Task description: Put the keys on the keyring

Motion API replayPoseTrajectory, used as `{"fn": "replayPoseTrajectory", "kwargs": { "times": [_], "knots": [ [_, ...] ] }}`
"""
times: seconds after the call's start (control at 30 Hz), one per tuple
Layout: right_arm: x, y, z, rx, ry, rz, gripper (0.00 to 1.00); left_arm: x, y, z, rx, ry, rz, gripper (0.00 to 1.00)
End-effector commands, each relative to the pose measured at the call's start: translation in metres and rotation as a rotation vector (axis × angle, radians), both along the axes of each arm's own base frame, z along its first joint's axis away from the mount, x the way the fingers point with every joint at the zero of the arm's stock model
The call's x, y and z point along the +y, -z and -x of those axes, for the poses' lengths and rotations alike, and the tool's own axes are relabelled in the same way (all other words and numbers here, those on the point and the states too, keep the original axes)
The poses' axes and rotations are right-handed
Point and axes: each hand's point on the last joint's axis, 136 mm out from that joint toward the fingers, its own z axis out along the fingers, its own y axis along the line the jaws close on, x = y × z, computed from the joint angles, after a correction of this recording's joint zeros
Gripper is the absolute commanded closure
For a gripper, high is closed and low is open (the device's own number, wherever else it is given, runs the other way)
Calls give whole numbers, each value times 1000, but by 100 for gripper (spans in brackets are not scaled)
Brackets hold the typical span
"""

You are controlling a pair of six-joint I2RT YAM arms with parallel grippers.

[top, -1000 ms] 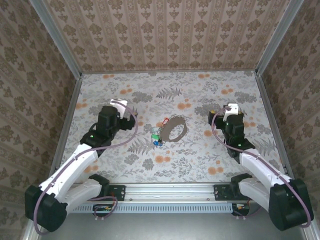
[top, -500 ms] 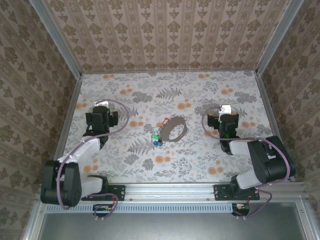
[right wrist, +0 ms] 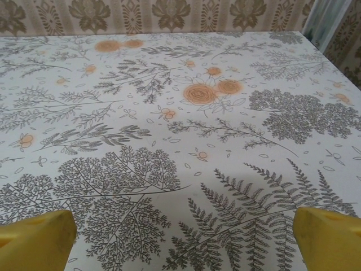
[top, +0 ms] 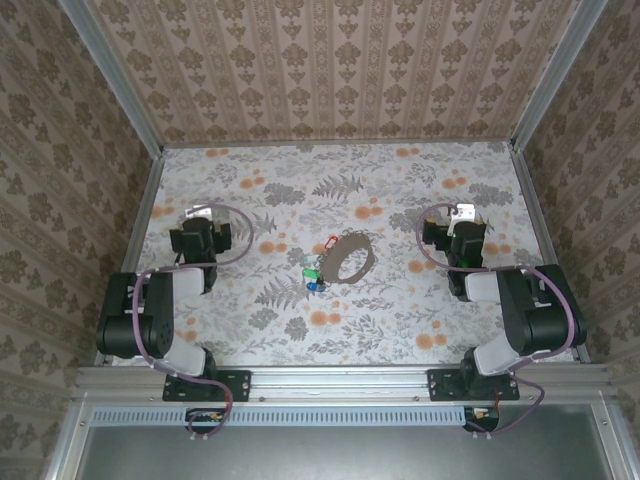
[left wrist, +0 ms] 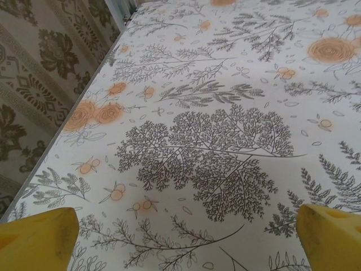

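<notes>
Left jaws: we see the left gripper (left wrist: 183, 243) spread wide, holding nothing.
Right jaws: the right gripper (right wrist: 180, 240) gapes equally, empty.
Keyring: the keyring (top: 350, 257) lies mid-table (top: 400, 330), between the 2 arms and well apart from both.
Keys: the keys (top: 313, 277) sit along its left edge.

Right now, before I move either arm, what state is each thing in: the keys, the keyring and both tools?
keys: lying on the table beside the keyring's left side, ungripped; threaded or not, too small to tell.
keyring: lying as an open oval, ungripped.
left tool: open, empty, over bare table.
right tool: open, empty, over bare table.
</notes>
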Motion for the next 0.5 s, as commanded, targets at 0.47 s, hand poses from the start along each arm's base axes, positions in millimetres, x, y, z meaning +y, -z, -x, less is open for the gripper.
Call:
{"fn": "replayPoseTrajectory", "kwargs": {
  "times": [0.47],
  "knots": [
    [7, -6, -3, -38, -39, -36, 0, -8, -14, -7, -57, 24, 6, 0]
  ]
}}
